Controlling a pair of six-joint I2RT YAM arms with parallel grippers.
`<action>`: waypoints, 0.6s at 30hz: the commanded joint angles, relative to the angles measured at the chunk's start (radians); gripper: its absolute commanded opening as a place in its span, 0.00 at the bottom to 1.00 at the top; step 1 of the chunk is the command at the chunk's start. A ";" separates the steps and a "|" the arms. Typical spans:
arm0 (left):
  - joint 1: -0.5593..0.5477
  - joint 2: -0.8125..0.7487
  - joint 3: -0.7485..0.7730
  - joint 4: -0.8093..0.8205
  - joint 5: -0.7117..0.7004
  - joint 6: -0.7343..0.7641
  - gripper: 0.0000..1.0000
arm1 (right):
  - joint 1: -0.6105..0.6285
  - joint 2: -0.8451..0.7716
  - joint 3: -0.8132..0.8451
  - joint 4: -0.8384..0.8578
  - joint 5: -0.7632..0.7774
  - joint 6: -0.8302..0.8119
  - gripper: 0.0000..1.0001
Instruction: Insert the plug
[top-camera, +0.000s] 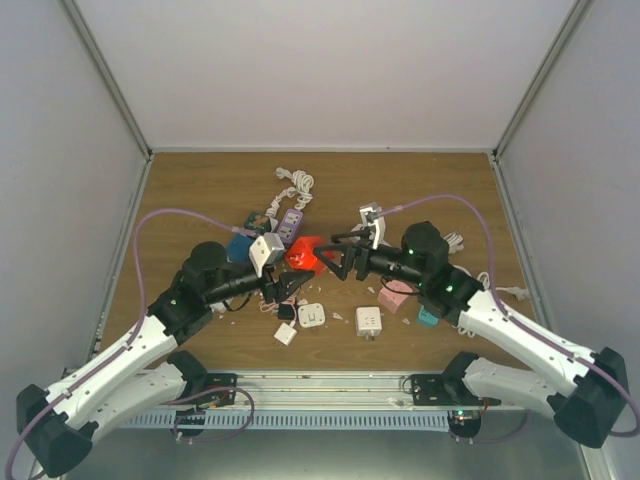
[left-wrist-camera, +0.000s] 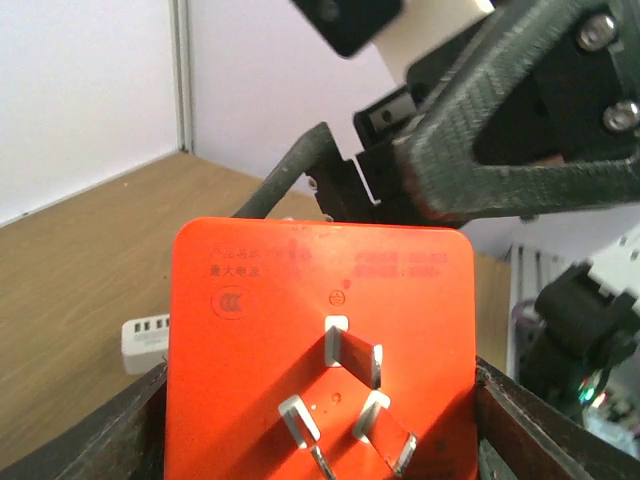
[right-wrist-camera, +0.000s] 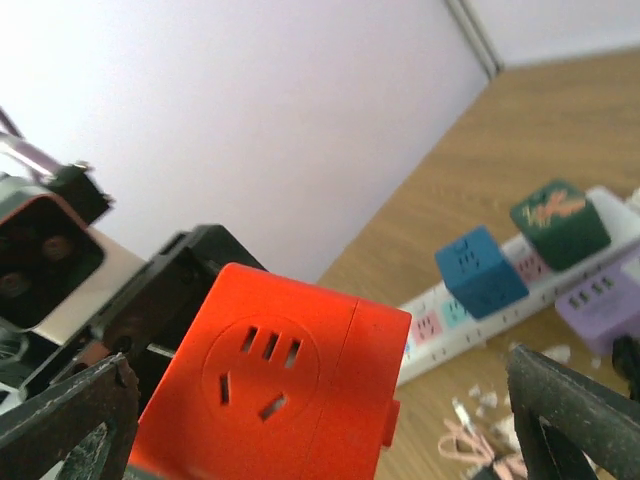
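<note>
The plug is an orange-red cube adapter (top-camera: 303, 255), held in the air between the two arms. Its three-pin face (left-wrist-camera: 330, 340) shows in the left wrist view, with the dark fingers (left-wrist-camera: 110, 430) of my left gripper (left-wrist-camera: 320, 445) pressed on both sides. Its socket face (right-wrist-camera: 265, 365) shows in the right wrist view. My right gripper (right-wrist-camera: 320, 420) stands open around the cube, its fingers (right-wrist-camera: 565, 400) wide apart and off it. On the table lies a white power strip (right-wrist-camera: 500, 305) carrying a blue cube and a green cube, with a purple power strip beside it.
Loose white adapters (top-camera: 311, 315) (top-camera: 369, 321) lie near the front edge, with a pink block (top-camera: 397, 297) and a teal one (top-camera: 428, 317) under the right arm. A coiled white cable (top-camera: 295, 183) sits farther back. Small scraps litter the wood.
</note>
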 joint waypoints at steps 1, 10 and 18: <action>-0.007 -0.024 0.025 0.213 -0.004 -0.249 0.42 | -0.004 -0.077 -0.046 0.229 0.089 -0.016 1.00; -0.007 -0.076 0.120 0.108 -0.089 -0.238 0.43 | 0.003 -0.048 -0.049 0.359 0.016 0.017 1.00; -0.007 -0.103 0.103 0.285 -0.092 -0.497 0.43 | 0.034 0.012 -0.051 0.504 -0.085 0.111 1.00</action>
